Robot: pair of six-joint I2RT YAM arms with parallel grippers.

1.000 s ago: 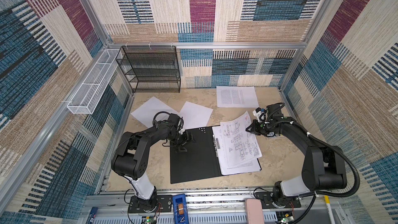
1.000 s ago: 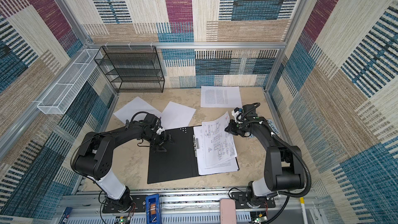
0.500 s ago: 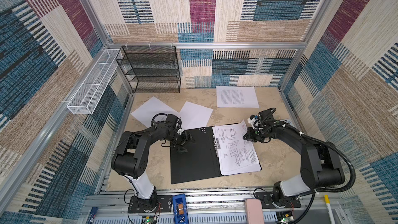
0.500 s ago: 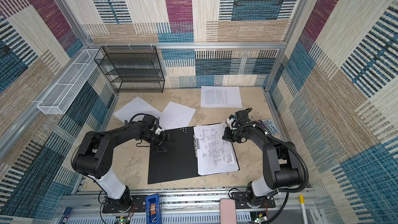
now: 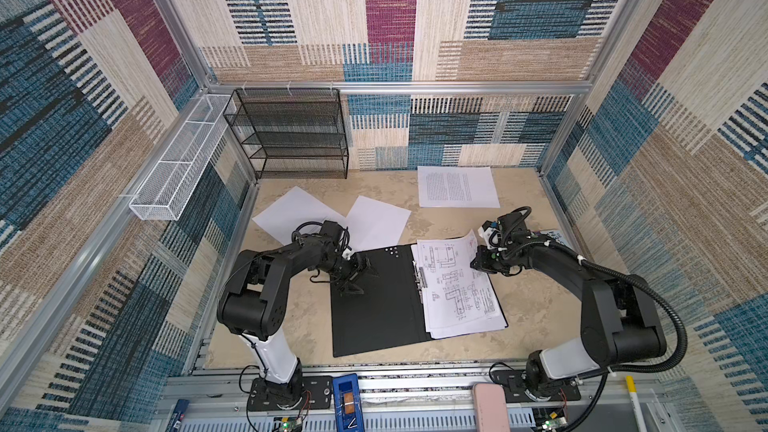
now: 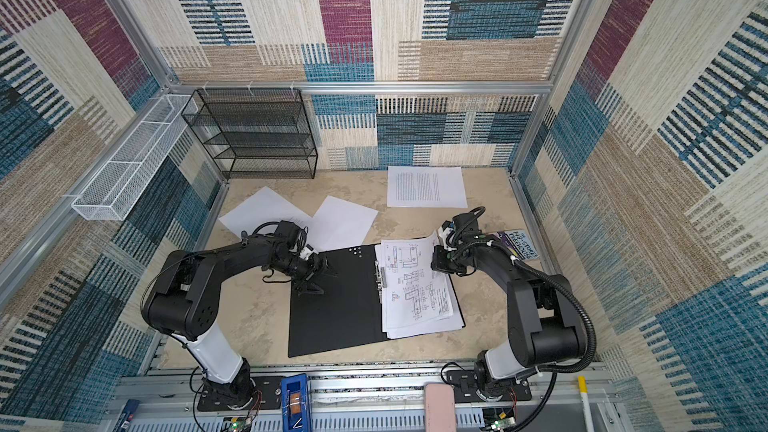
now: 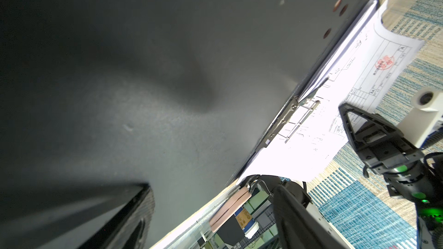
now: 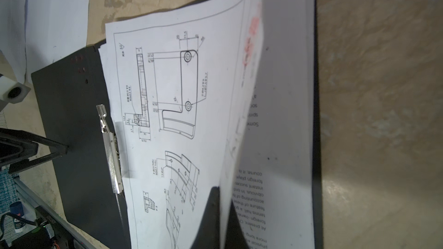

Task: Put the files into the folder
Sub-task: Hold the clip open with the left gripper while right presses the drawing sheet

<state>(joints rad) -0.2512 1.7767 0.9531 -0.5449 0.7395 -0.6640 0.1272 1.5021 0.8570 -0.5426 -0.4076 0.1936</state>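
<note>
Right wrist view: the right gripper (image 8: 219,195), pressed together, seems to pinch the raised edge of the drawing sheet (image 8: 167,92) (blurred there), probably to lay it in the open folder (image 8: 79,116). In a top view the left gripper (image 5: 358,275), spread, rests on the folder's left half, likely steadying it. A printed sheet (image 5: 457,187) and two blank sheets (image 5: 297,218) lie beyond on the counter (image 5: 536,305).

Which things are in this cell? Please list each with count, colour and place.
folder: one, black inside, open at table centre.
drawing sheet: one, white, atop the folder's right half, right edge lifted.
sheets under it: count unclear, white, in the folder.
text sheet: one, white, back of table.
blank sheets: two, white, back left.
wire rack: one, black, back left corner.
wire basket: one, white, left wall.
book: one, blue-purple, table's right edge.
left gripper: one, black, open, at folder's left half.
right gripper: one, black, shut on the drawing sheet.
</note>
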